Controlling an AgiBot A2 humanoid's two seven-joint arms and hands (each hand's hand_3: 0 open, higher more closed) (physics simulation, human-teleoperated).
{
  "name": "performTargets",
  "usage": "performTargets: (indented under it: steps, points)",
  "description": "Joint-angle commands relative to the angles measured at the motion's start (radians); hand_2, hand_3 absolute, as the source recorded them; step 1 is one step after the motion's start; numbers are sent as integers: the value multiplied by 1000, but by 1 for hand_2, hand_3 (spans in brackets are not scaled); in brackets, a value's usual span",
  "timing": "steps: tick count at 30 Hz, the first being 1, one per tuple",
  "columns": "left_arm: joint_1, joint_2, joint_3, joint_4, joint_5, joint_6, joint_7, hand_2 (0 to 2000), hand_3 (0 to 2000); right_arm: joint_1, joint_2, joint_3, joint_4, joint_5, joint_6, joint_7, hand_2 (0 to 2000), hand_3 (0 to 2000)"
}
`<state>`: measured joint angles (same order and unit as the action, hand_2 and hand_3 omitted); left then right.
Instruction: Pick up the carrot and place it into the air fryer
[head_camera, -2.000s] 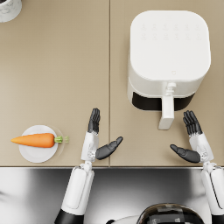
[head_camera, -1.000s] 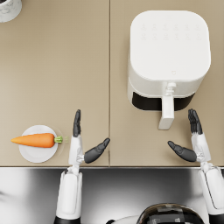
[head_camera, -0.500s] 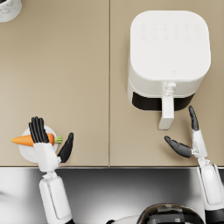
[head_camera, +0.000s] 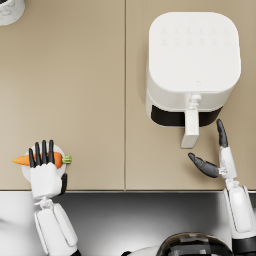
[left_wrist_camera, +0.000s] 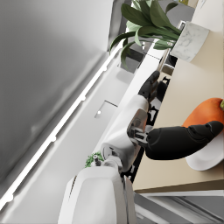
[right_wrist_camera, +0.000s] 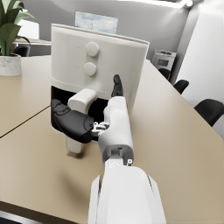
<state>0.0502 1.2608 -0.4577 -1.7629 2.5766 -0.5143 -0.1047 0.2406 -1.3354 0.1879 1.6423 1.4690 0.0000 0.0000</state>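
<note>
— Two hands show on your head view; which do you want first?

— Start at the left and work across.

— Your left hand (head_camera: 46, 176) is over the plate (head_camera: 26, 170), at the table's (head_camera: 90, 100) near edge, well left of the fryer. Its fingers (head_camera: 44, 152) are stretched straight and lie across the carrot (head_camera: 22, 160). You can see the orange tip sticking out past them on the side away from the fryer, and the green stub on the fryer side.

— Is it gripping the carrot?

— You can't tell. On the left wrist view a dark finger (left_wrist_camera: 183, 140) lies along the carrot (left_wrist_camera: 205, 111), which sits on the plate (left_wrist_camera: 210, 157), but nothing shows fingers wrapped round it.

— And nearer the fryer?

— A seam (head_camera: 125, 95) in the table runs between the plate and the fryer (head_camera: 192, 55). The fryer's drawer handle (head_camera: 191, 127) points toward you. Your right hand (head_camera: 217, 160) is just beside that handle, on the near side, spread wide and holding nothing. A pot (head_camera: 10, 10) sits at the far corner, well left of the fryer.
</note>
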Motion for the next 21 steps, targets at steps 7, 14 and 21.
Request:
performTargets:
  steps: [7,14,21]
  points:
    - [85,-48,17,85,222,-8,0,0,0,5,-16,-7,-7,0,0,0,0,0]
    - [131,-58,63,343,249,6,-23,0,0,10,-30,-18,-16,0,0,0,0,0]
    - [141,-72,148,417,253,125,-27,0,0,23,-47,-23,-26,0,0,0,0,0]
